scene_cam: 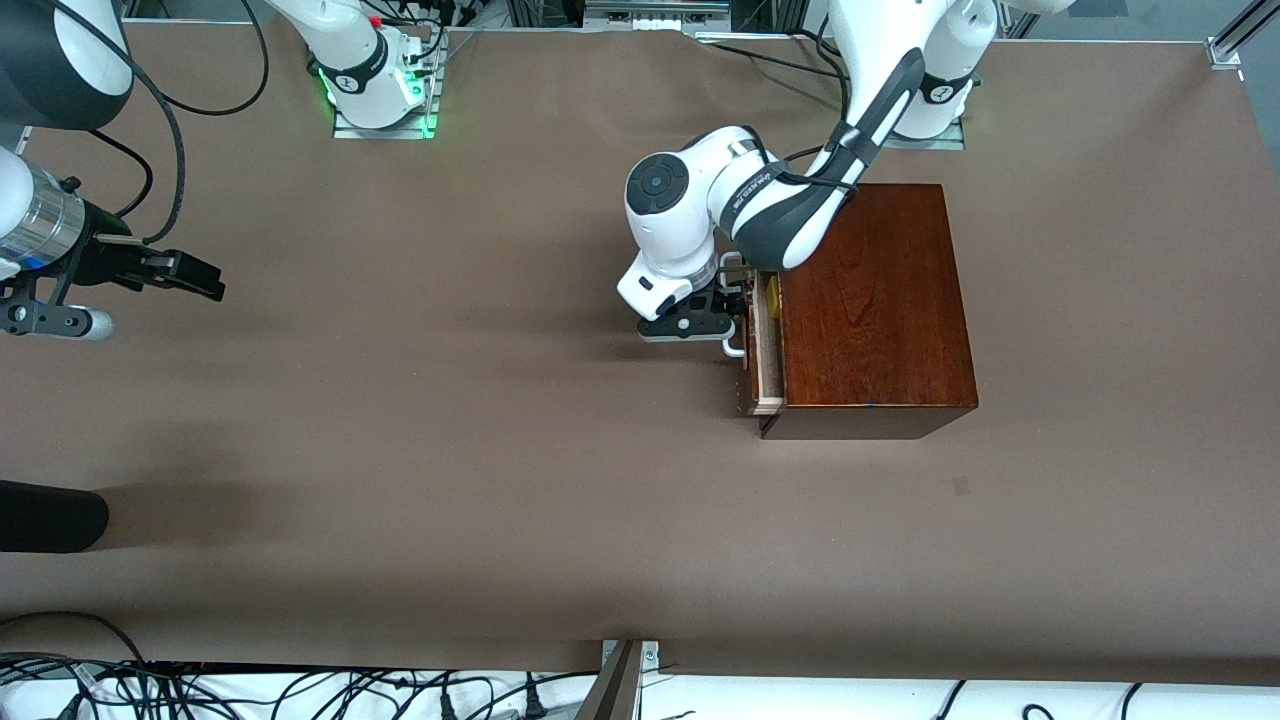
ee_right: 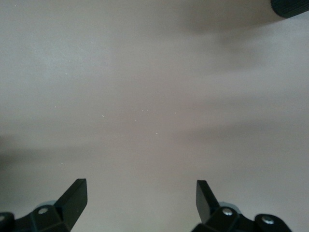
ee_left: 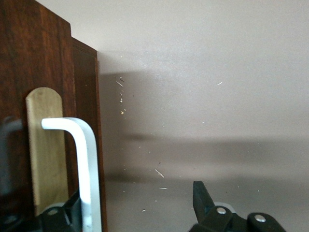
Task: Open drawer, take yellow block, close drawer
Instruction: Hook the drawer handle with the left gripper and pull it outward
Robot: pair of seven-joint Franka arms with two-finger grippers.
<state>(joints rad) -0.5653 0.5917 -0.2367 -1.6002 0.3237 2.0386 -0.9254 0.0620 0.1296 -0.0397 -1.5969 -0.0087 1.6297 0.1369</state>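
The dark mahogany box [scene_cam: 875, 300] stands toward the left arm's end of the table. Its drawer [scene_cam: 766, 365] is pulled out a short way toward the right arm's end, and the pale tray edge shows. A sliver of the yellow block [scene_cam: 772, 297] shows in the gap. My left gripper [scene_cam: 728, 300] [ee_left: 137, 208] is at the drawer front [ee_left: 19, 72], open. The white bar handle [ee_left: 89, 164] runs just inside one finger without being clamped. My right gripper [scene_cam: 195, 275] [ee_right: 140, 193] waits open over bare table at the right arm's end, holding nothing.
A black rounded object [scene_cam: 50, 515] juts in over the table near the front camera at the right arm's end. Cables [scene_cam: 300, 690] run along the table edge nearest the front camera. Brown tabletop [scene_cam: 500, 400] stretches between the two grippers.
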